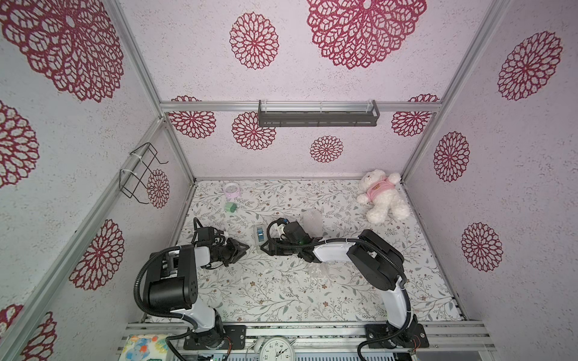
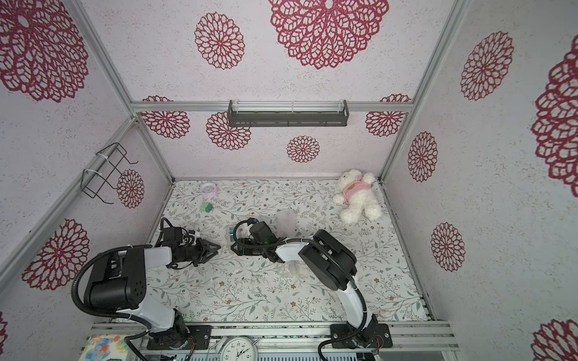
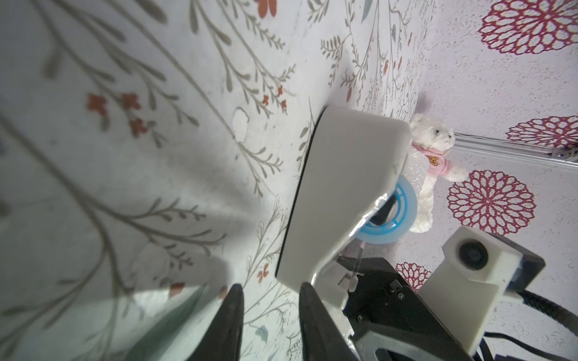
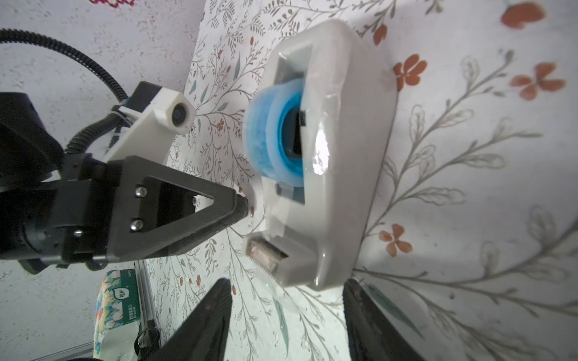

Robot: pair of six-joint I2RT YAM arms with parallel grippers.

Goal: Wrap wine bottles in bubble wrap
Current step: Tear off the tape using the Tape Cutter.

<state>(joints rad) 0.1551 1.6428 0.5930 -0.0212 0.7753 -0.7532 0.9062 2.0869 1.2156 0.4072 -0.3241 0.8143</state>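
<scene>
**Tape Pick-Up at the Dispenser: Fault Conditions**

**Position of parts.** The whitish, crinkly rolled tube of bubble wrap (image 1: 312,222) rests on the floral-print table (image 1: 281,297), beyond the right wrist and near the white-grey plastic tape dispenser with a blue roll (image 1: 259,235). No gripper touches the tube. The small glass wine bottle cannot be made out in any view; it is judged to be inside the tube. A loose, clear scrap of bubble plastic (image 1: 317,270) lies beside the right forearm, on the side nearer the arm bases.

**Gripper state.** The left gripper (image 3: 270,286) is at the cutter end of the dispenser with its jaws narrow. The slim gap between them shows bare table, and whether clear tape lies in that gap cannot be told. The right gripper (image 4: 287,279) stands wide, one finger on either side of the same end of the dispenser, clamping nothing.

**Fault conditions (judged).**
1. Missed pick: the tape is transparent and thin, so the left jaws may close on air.
2. Dispenser drag: with the right jaws unclamped, a pull on the tape may slide or tip the dispenser.
3. Unrolling: nothing holds the tube, so the wrap may spring open before any tape reaches it.
4. Contact: the grippers work almost tip to tip, and the right wrist is close to the tube.
</scene>
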